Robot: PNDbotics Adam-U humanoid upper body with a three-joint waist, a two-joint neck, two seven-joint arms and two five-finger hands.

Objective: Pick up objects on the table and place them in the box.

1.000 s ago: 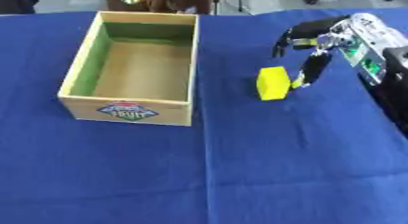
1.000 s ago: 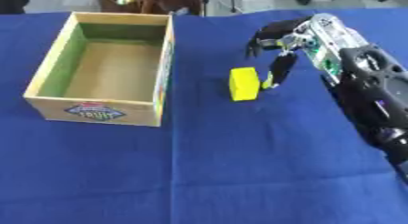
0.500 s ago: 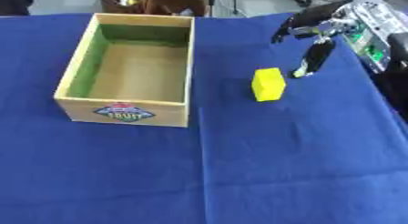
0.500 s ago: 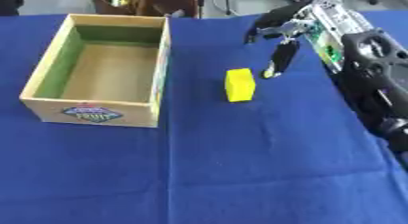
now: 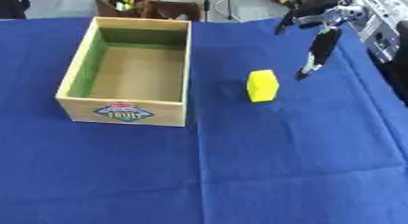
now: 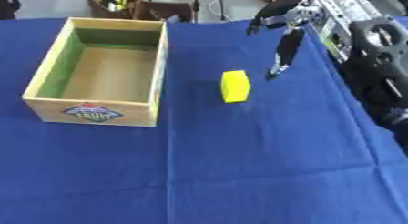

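A yellow block (image 5: 262, 85) stands on the blue cloth, to the right of a wooden box (image 5: 72, 74) with a green inner wall and a coloured label on its front. The box looks empty inside. My right hand (image 5: 321, 38) hangs at the upper right, above and to the right of the block, apart from it. Its fingers are spread, one long finger pointing down toward the cloth, and it holds nothing. My left hand shows in neither view.
The blue cloth (image 5: 239, 173) covers the whole table, with wide free room in front and to the right. Beyond the far edge stand brown boxes with small things (image 5: 143, 4). My right arm (image 6: 374, 59) fills the upper right.
My right hand has drawn up and away from the yellow block, toward the upper right. The block and the box stay in place; the camera has shifted a little.
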